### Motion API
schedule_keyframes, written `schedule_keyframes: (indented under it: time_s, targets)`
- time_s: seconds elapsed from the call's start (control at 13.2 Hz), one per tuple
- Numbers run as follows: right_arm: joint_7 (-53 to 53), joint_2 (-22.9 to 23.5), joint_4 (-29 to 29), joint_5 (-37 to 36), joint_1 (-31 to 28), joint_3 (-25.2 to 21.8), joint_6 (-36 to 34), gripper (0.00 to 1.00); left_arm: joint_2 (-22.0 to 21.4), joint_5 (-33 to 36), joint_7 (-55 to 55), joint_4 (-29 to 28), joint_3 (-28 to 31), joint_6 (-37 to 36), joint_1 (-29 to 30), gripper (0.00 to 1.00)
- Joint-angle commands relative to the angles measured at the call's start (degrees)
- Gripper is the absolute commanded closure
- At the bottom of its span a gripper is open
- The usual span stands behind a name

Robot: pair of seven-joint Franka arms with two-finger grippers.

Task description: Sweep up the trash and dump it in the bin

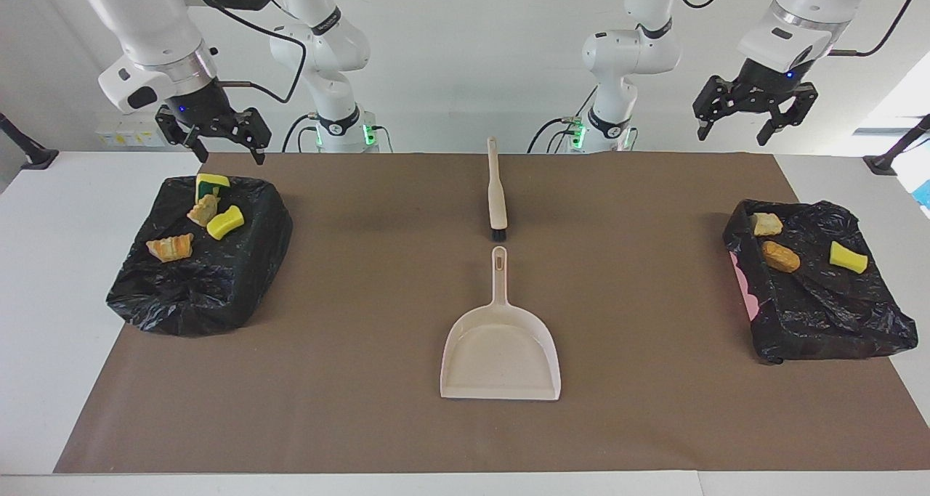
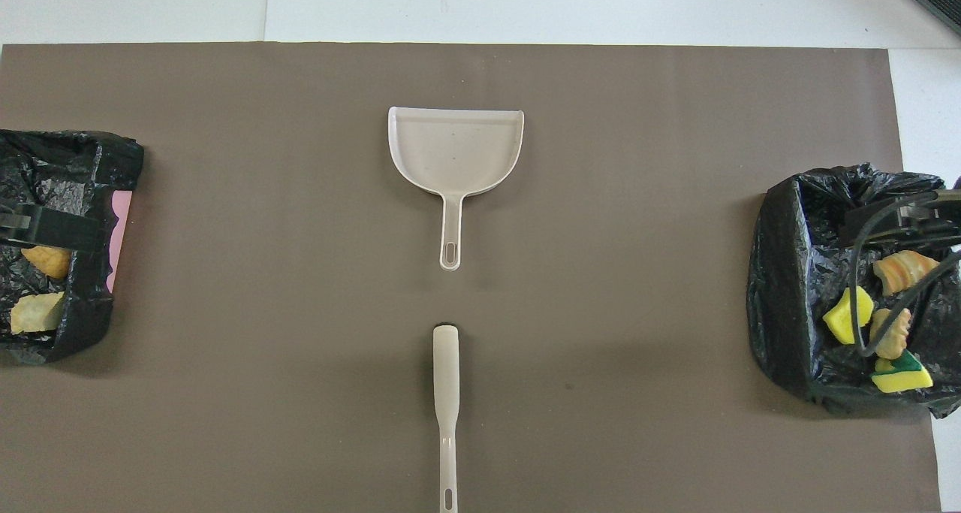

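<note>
Black-lined bins [image 1: 207,263] [image 1: 821,293] at both table ends already hold the trash [image 1: 218,216]; dustpan [image 1: 501,351] & brush [image 1: 497,191] lie mid-mat. Left gripper [image 1: 748,122] & right gripper [image 1: 221,144] hang open, empty. Pull back w/o snagging liners.

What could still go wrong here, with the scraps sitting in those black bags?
The yellow-and-green sponge piece rests at the rim of the black bag-lined bin at the right arm's end; a nudge might tip it out. The right end effector, open, hangs well above that rim, but a low move could snag the loose plastic.
</note>
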Motion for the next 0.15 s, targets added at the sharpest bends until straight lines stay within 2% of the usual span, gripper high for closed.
schedule_keyframes:
  time_s: [0.0,0.08]
  targets:
    - [1.0,-0.5,-0.2,0.0,-0.2,0.3,-0.5,0.00,-1.6,-2.0,-0.6,-1.7,-0.6,-0.2,1.4,0.00]
    - [1.0,-0.6,-0.2,0.0,-0.1,0.3,-0.6,0.00,-1.6,-2.2,-0.6,-1.8,-0.4,0.0,1.4,0.00]
